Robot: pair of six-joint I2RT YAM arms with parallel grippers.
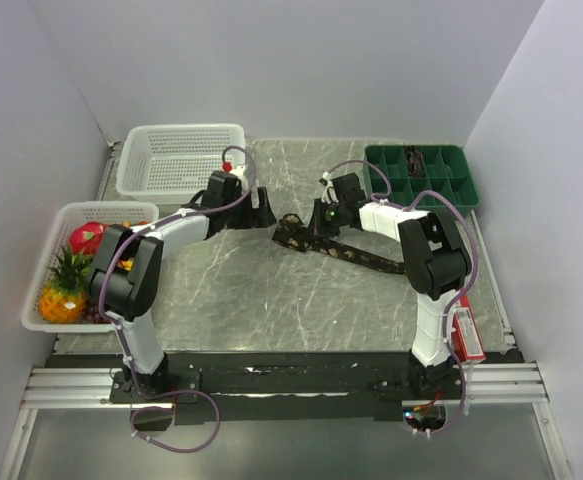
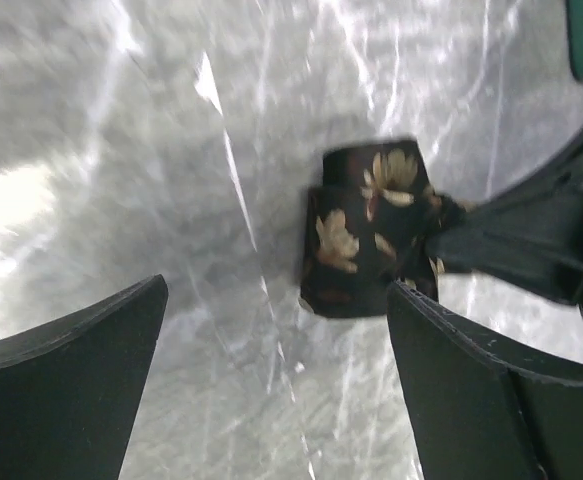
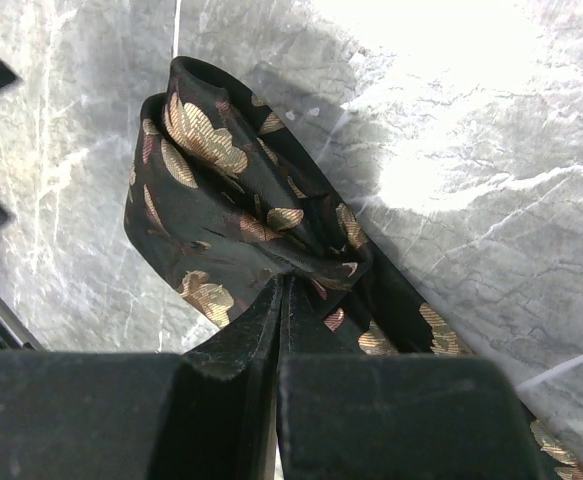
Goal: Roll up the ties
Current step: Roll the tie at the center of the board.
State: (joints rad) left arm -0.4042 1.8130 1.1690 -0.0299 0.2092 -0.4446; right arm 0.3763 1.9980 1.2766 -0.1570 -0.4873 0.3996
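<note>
One tie (image 1: pixel 356 253), dark with tan leaf shapes, lies on the marble tabletop, running from the middle down to the right. Its left end is folded into a loose roll (image 2: pixel 366 235). My right gripper (image 3: pixel 283 285) is shut, its fingertips pinching a gathered fold of that roll (image 3: pixel 221 190). My left gripper (image 2: pixel 276 290) stands wide open just left of the roll, nothing between its fingers and clear of the fabric. From above, the left gripper (image 1: pixel 261 212) and the right gripper (image 1: pixel 321 215) face each other across the rolled end (image 1: pixel 291 233).
An empty white basket (image 1: pixel 181 160) stands at the back left. A second white basket (image 1: pixel 39 300) with fruit sits at the left edge. A green compartment tray (image 1: pixel 421 175) is at the back right. A red object (image 1: pixel 466 335) lies by the right arm's base.
</note>
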